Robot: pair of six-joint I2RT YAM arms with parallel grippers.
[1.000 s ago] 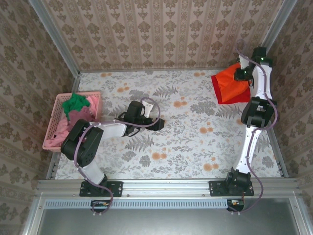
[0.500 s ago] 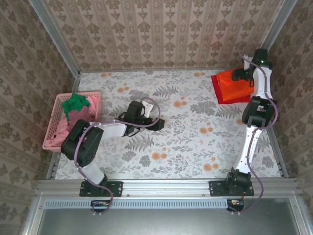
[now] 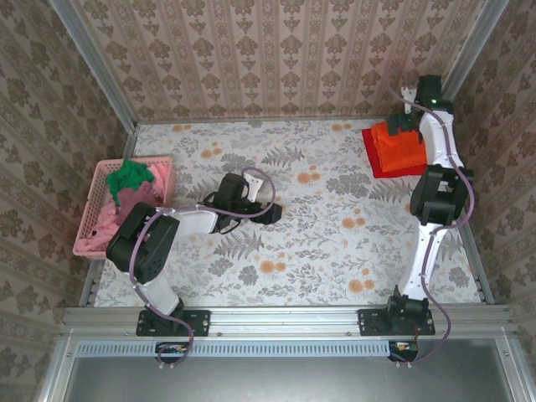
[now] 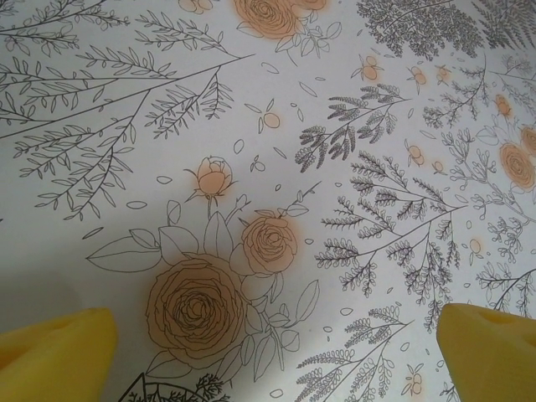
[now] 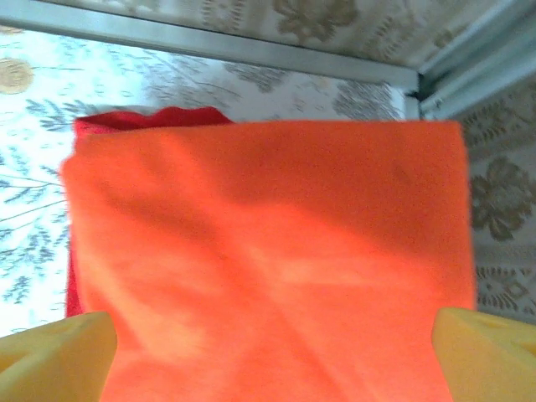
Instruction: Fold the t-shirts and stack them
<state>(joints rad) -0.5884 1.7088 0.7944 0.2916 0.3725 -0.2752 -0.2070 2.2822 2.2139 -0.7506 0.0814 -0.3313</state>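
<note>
My left hand (image 3: pixel 270 212) lies low on the worktop (image 3: pixel 335 251), a little to the right of the basket (image 3: pixel 105 172). Its fingers are spread wide with only flowered cloth between them. The basket itself holds a crumpled green shirt (image 3: pixel 130 174) on top of pink cloth (image 3: pixel 126 205), none of it folded.

Far to the right of the basket, in the back corner, the orange shirt (image 3: pixel 398 144) sits folded flat and square on the red shirt (image 3: pixel 373 159), whose edge peeks out on the basket side. My right hand (image 3: pixel 400 121) hangs over that pile with its fingers apart and nothing gripped.

I'd call two shirts folded and stacked, and the basket's load is what is left. My left hand is nearest the basket for the next pick.
</note>
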